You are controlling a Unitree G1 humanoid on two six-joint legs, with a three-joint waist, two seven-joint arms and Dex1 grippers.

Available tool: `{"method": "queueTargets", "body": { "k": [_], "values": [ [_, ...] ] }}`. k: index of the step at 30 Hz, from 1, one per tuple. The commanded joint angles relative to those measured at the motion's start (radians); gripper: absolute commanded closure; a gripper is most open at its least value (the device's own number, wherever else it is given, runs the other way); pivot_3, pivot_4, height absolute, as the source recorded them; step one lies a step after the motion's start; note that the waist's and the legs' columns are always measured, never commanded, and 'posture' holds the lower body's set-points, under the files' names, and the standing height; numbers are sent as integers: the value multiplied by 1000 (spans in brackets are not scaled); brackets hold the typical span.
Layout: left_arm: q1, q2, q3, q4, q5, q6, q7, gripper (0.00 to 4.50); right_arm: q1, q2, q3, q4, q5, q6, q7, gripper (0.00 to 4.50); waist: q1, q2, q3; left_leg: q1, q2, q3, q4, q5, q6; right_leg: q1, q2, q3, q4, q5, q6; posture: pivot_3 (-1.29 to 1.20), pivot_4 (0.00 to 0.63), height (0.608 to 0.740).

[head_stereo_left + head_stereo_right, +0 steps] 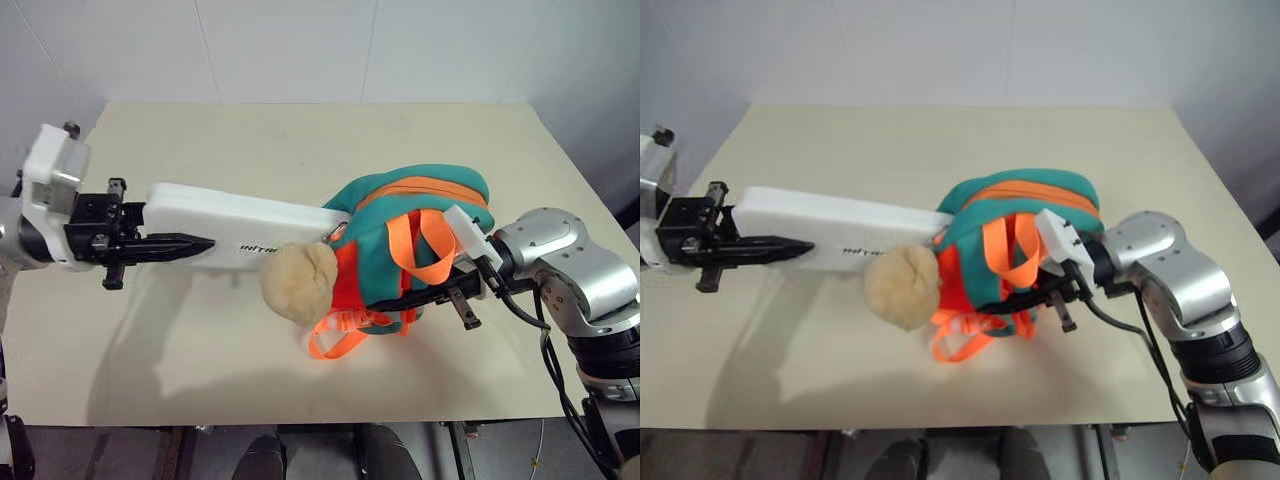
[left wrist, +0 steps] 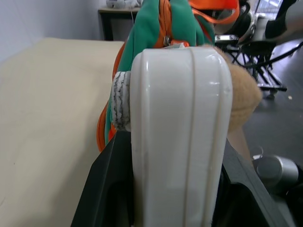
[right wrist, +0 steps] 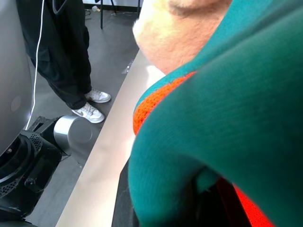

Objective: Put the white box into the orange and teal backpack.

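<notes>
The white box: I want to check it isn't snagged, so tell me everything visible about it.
The white box is a long, flat, glossy case with rounded corners, lengthwise ridges and small dark lettering near one end. It is held off the table, roughly level, the left gripper clamped on one end. Its other end meets the opening of the orange and teal backpack, which the right gripper grips. The plush ball sits against its side.
</notes>
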Motion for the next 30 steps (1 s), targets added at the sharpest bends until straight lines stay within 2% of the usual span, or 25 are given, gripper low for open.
{"method": "queueTargets", "body": {
  "k": [1, 8, 17, 20, 30],
  "values": [
    [-11, 24, -37, -47, 22, -15, -39, 3177, -22, 9, -5, -14, 5, 1, -6, 3970, 0, 0, 0, 0, 0, 0, 0, 0, 0, 0, 0, 0, 0, 0, 0, 0, 150, 740],
    [-59, -5, -81, -35, 57, -38, -12, 3177, -27, 20, -4, -7, -2, 0, -12, 3970, 0, 0, 0, 0, 0, 0, 0, 0, 0, 0, 1, 0, 0, 0, 0, 0, 150, 740],
    [-156, -175, -198, -32, 151, -52, 137, 3177, -35, 39, 4, 5, -12, -3, -13, 3970, 1, 0, 0, 0, 0, 0, 1, 0, -1, 1, 1, 0, 1, 0, 0, 0, 150, 740],
    [-175, -258, -247, -37, 180, -48, 205, 3177, -32, 45, 4, -4, -10, 4, -19, 3970, -1, 0, 0, 0, 0, 0, 1, 1, -1, 0, 1, 0, 1, 0, 0, 0, 150, 740],
    [-256, -444, -377, 43, 311, -39, 321, 3177, -26, 56, 5, -19, -4, 15, -36, 3970, 1, 0, 0, 0, 0, 0, 3, 1, -2, 1, 1, 0, 1, 1, 1, 0, 150, 740]
  ]
}}
